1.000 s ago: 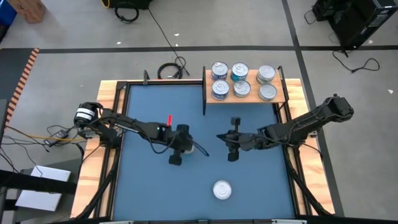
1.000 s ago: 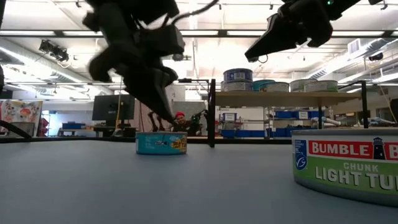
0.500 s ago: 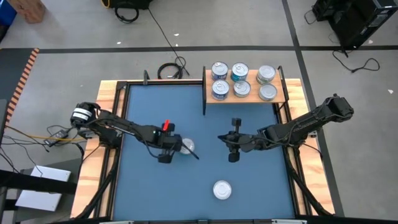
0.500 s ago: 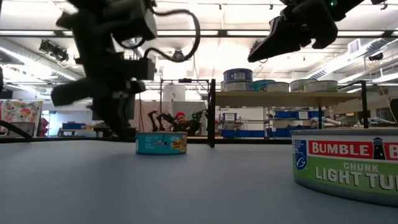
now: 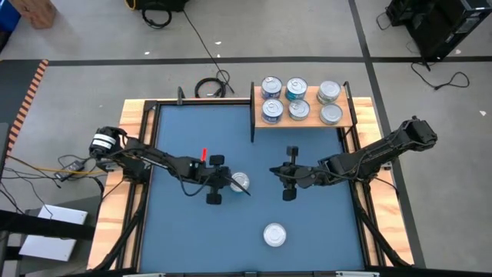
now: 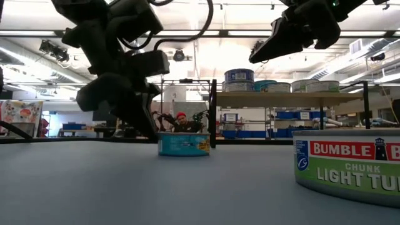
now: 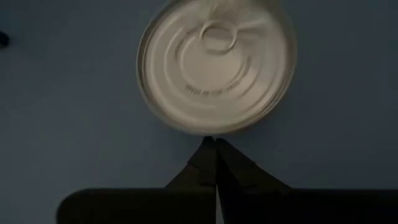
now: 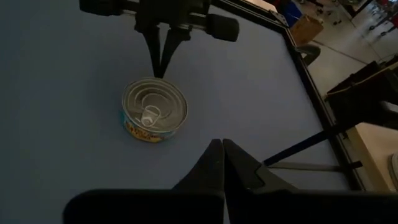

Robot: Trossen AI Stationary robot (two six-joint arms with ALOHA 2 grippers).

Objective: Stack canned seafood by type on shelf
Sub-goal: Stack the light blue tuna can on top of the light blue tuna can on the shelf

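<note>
Blue mat covers the tabletop, smooth and matte, framed by pale wood strips. On it sit two loose tins, short flat cylinders with bright ribbed steel lids and pull rings: a teal-labelled tin near the middle and a green-labelled tin nearer the front edge. The left gripper has its dark fingers pressed together, holding nothing, tips at the rim of the teal tin; whether they touch it cannot be told. The right gripper hangs above the mat on the tin's other side, also pinched to a point and empty. The shelf, a light wooden board with thin black posts, stands at the far edge and carries more than six tins in two rows, some teal-sided, some grey. Risk: closed fingers cannot grasp, and a thin tip against a smooth round wall probably slides the tin across the mat, spins it, or slips off it; a push toward the right gripper could bring the two arms together. Further risk: a tin brought to the crowded shelf may strike a post or knock a neighbour, and a lid-on-lid stack likely slips if set off-centre.
</note>
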